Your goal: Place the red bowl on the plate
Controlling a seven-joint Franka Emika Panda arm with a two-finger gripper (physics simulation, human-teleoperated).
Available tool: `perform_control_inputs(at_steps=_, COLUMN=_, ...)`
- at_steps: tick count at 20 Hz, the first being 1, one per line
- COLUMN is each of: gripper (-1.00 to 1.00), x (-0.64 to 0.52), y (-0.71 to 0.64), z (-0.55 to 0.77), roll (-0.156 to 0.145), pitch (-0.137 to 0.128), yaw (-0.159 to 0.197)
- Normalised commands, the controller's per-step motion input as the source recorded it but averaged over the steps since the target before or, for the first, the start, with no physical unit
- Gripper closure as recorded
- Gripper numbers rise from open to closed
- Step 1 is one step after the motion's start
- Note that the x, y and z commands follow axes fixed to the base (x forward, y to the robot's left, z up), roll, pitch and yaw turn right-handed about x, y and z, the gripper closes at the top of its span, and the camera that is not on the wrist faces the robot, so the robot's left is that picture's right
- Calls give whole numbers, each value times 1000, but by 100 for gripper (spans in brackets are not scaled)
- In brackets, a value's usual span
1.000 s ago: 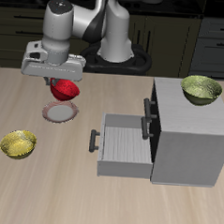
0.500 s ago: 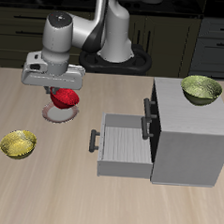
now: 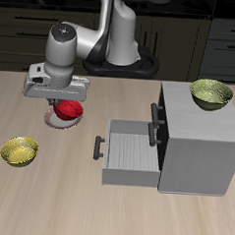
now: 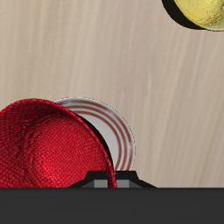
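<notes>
One pincer (image 3: pixel 64 104) is closed on the rim of the red bowl (image 3: pixel 68 111), which sits low over the plate (image 3: pixel 60 119); contact cannot be judged. At about 7 o'clock from the plate, a yellow-green bowl (image 3: pixel 19 151) rests on the table (image 3: pixel 114 213).

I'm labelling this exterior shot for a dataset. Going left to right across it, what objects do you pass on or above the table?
Yellow-green bowl → gripper holding the red bowl over the plate → open drawer → grey cabinet with the olive-green bowl on top.
</notes>
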Motion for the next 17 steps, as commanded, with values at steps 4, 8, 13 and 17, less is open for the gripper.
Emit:
perform_control_inputs(at_steps=4, gripper=100, x=0, y=21, z=-162, roll=-8, pitch=25, yaw=-6)
perform_control_inputs(at_steps=8, gripper=100, x=-10, y=-7, z=-124, roll=-8, pitch=20, yaw=8)
perform_control_inputs(at_steps=13, gripper=100, x=-46, y=-33, z=-201, roll=-56, pitch=49, yaw=65)
perform_control_inputs(at_steps=17, gripper=-100, x=-18, y=51, z=-64, roll=10, pitch=17, yaw=48)
